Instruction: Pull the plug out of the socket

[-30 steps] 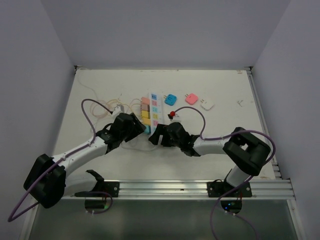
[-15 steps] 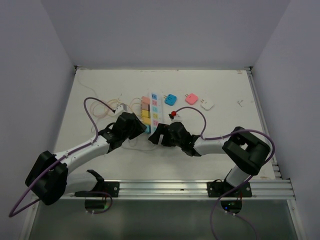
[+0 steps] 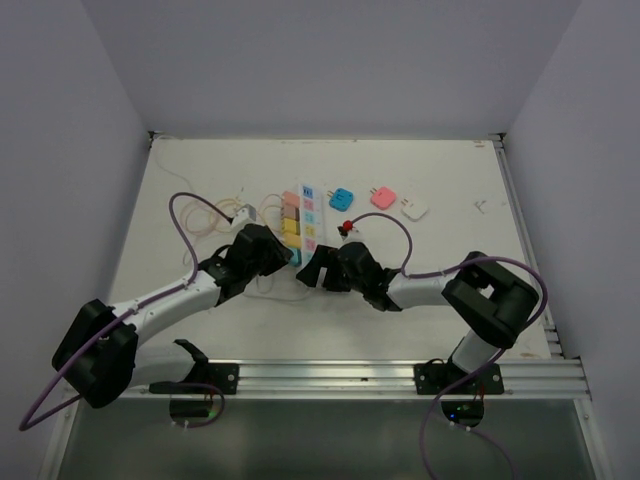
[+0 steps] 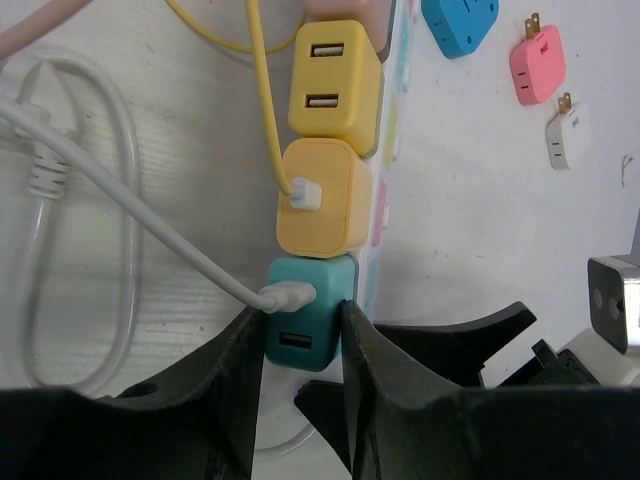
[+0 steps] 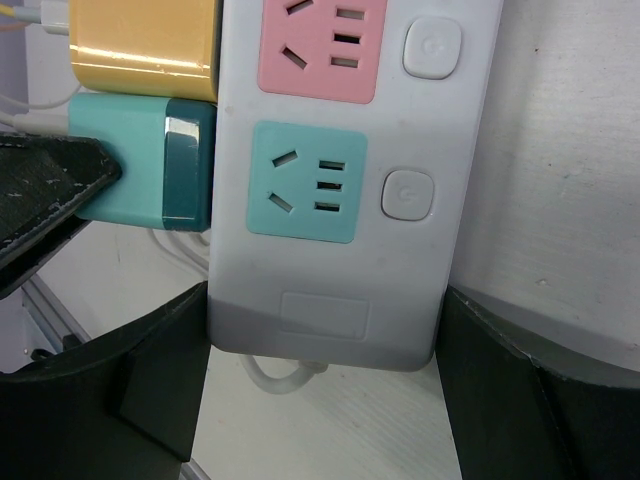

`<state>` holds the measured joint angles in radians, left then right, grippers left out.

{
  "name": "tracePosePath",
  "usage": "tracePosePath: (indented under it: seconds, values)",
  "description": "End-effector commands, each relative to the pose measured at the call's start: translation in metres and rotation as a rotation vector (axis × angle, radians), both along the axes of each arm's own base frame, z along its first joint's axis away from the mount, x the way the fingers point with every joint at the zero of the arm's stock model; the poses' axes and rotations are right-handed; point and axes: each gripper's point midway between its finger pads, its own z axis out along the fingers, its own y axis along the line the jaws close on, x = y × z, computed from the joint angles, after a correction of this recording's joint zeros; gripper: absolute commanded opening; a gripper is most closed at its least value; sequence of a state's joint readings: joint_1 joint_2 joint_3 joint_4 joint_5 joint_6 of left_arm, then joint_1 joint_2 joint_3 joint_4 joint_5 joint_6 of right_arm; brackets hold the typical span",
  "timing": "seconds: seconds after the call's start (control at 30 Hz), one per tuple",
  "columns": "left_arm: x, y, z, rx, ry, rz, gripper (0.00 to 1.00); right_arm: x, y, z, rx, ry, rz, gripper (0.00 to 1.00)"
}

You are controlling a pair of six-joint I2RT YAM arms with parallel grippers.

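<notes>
Tabletop [image 3: 450, 180], left jaws clasp plug [image 4: 305, 300] — right jaws, socket [image 5: 340, 320]

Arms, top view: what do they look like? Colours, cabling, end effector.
Left arm and right arm match: white links, bulky black joint housings. A purple cable loops loose along each. Left end effector and right end effector are black, with wedge-shaped fingers. No markings readable.

- I see the socket [image 5: 330, 250] as white, with pink and teal outlet faces.
- The plug [image 4: 305, 315] is teal, the next block [image 4: 322, 195] yellow.
- Beyond: blue adapter [image 4: 460, 20], pink adapter [image 4: 537, 65], white adapter [image 4: 567, 135].
</notes>
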<state>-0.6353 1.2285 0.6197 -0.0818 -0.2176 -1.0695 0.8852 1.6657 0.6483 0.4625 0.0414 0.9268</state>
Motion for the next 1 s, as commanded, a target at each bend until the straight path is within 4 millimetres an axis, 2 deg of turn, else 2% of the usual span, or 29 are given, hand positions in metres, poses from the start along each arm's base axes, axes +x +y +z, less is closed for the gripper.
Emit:
tracePosePath:
  seconds: [0.0,0.23,0.33,0.37,0.6,0.73,0.97]
  values:
    - [0.007,-0.007,0.006,-0.006,-0.047,-0.017,0.24,-0.014,-0.012,-0.032,-0.103,0.090,0.015,0.00]
    - [0.006,-0.005,0.008,0.001,-0.062,-0.022,0.00,-0.017,-0.019,-0.036,-0.157,0.112,0.015,0.00]
    - [0.005,0.000,0.010,0.003,-0.077,-0.009,0.00,-0.019,-0.022,-0.039,-0.163,0.122,0.014,0.00]
    - [0.008,0.000,0.019,-0.015,-0.117,0.004,0.00,-0.020,-0.023,-0.040,-0.165,0.127,0.015,0.00]
    - [0.009,0.006,0.035,-0.080,-0.180,0.035,0.00,-0.020,-0.034,-0.050,-0.187,0.162,-0.014,0.00]
    - [0.011,0.014,0.037,-0.104,-0.189,0.054,0.00,-0.020,-0.042,-0.055,-0.212,0.174,-0.037,0.00]
    - [0.010,0.017,0.039,-0.123,-0.195,0.047,0.00,-0.019,-0.048,-0.056,-0.234,0.183,-0.057,0.00]
